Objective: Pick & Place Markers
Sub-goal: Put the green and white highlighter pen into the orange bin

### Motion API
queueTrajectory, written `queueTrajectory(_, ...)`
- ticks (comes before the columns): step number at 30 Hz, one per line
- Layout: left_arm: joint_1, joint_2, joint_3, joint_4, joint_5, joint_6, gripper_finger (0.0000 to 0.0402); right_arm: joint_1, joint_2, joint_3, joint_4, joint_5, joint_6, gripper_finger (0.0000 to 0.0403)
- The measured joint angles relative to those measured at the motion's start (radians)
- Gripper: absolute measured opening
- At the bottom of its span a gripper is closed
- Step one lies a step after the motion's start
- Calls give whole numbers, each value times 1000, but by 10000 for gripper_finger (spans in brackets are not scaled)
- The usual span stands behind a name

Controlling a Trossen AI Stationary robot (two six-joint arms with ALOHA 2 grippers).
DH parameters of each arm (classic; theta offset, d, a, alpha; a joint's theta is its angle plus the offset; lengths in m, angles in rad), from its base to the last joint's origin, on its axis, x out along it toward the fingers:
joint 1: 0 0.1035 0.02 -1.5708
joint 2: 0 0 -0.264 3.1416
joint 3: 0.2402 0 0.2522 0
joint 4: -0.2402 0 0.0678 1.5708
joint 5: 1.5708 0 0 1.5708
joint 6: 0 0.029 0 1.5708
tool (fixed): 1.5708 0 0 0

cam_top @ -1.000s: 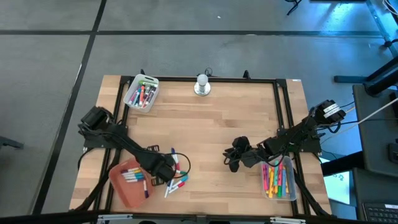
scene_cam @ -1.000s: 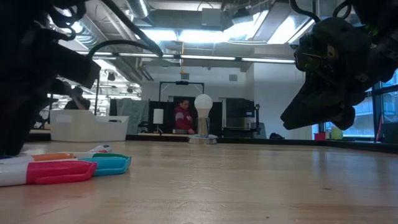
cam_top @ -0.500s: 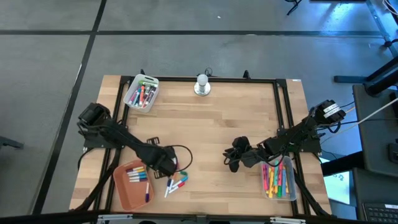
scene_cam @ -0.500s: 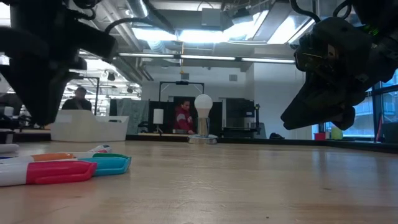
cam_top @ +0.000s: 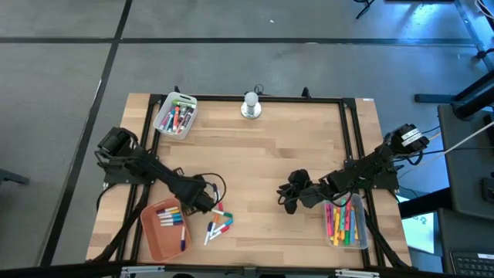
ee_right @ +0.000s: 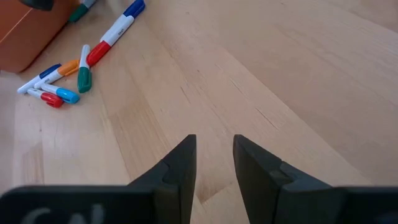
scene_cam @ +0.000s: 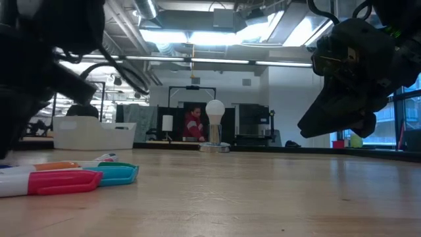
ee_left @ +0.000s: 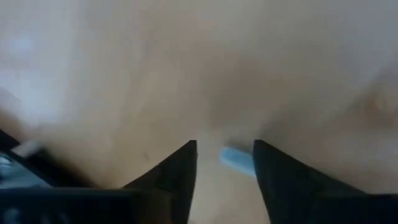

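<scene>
The left gripper (cam_top: 202, 200) now sits farther from the orange tray (cam_top: 154, 236) than before, just beside the loose markers (cam_top: 217, 228). The tray lies uncovered, with markers inside.

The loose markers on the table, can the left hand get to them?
Probably yes. The left hand hangs right beside the loose markers, fingers apart, with nothing between them.
</scene>
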Motion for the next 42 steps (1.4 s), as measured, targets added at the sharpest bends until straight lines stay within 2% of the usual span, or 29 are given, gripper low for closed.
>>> queueTrajectory(6, -2, -1, -14, 16, 44, 2, 211, 0, 0, 0, -1, -8, 0, 106)
queueTrajectory(11, -2, -2, -15, 17, 34, 34, 238, 0, 0, 0, -1, -8, 0, 107)
queueTrajectory(17, 2, -2, 21, 0, 64, 151, 232, 0, 0, 0, -1, -8, 2, 107)
queueTrajectory(24, -44, -2, 107, -7, 91, 418, 221, 0, 0, 0, -1, -8, 10, 107)
queueTrajectory(28, -82, -2, 97, 41, 124, 534, 219, 0, 0, 0, -4, -8, 20, 107)
queueTrajectory(36, -127, -2, 24, 194, 114, 631, 215, 0, 0, 0, -16, -8, 23, 107)
queueTrajectory(42, -131, -6, -9, 204, 82, 713, 201, 0, 0, 0, -16, -8, 27, 107)
